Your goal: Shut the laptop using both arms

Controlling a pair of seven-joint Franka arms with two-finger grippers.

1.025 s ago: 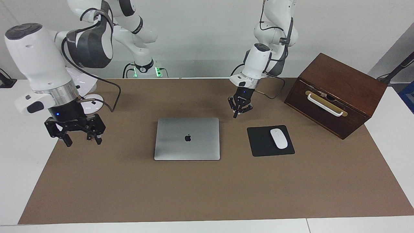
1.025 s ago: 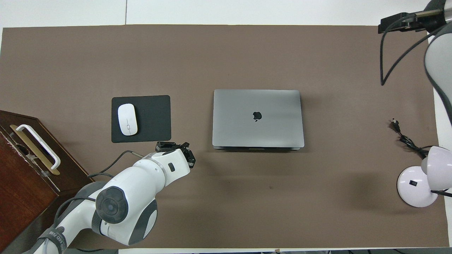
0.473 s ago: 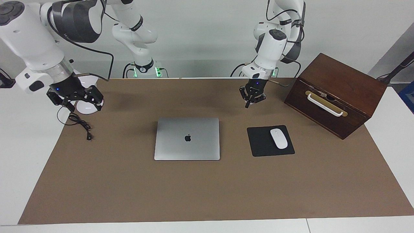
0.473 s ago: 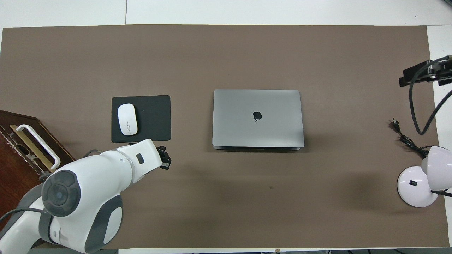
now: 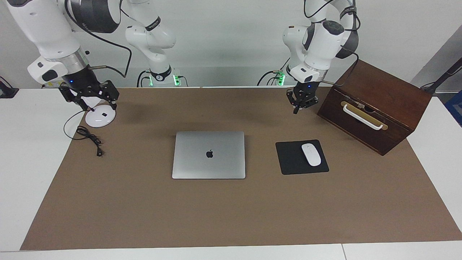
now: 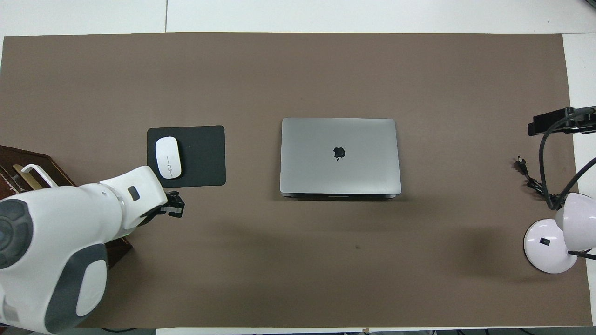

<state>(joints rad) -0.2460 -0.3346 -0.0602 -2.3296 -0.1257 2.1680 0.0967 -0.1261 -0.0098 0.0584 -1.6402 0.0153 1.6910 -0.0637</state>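
Observation:
The silver-grey laptop (image 5: 209, 155) lies shut and flat in the middle of the brown mat, apple logo up; it also shows in the overhead view (image 6: 340, 156). My right gripper (image 5: 100, 106) is open and empty, up near the black cable at the right arm's end of the table, well away from the laptop. My left gripper (image 5: 300, 105) hangs over the mat beside the wooden box, over a spot nearer to the robots than the mouse pad; it also shows in the overhead view (image 6: 173, 208). Neither gripper touches the laptop.
A black mouse pad (image 5: 290, 160) with a white mouse (image 5: 311, 154) lies beside the laptop toward the left arm's end. A dark wooden box (image 5: 375, 104) with a white handle stands at that end. A white lamp base (image 5: 103, 119) and a black cable (image 5: 90, 139) lie at the right arm's end.
Both arms have drawn back toward the robots and outward from the laptop: the right gripper moved toward the lamp base, the left gripper moved toward the wooden box. The laptop has not moved.

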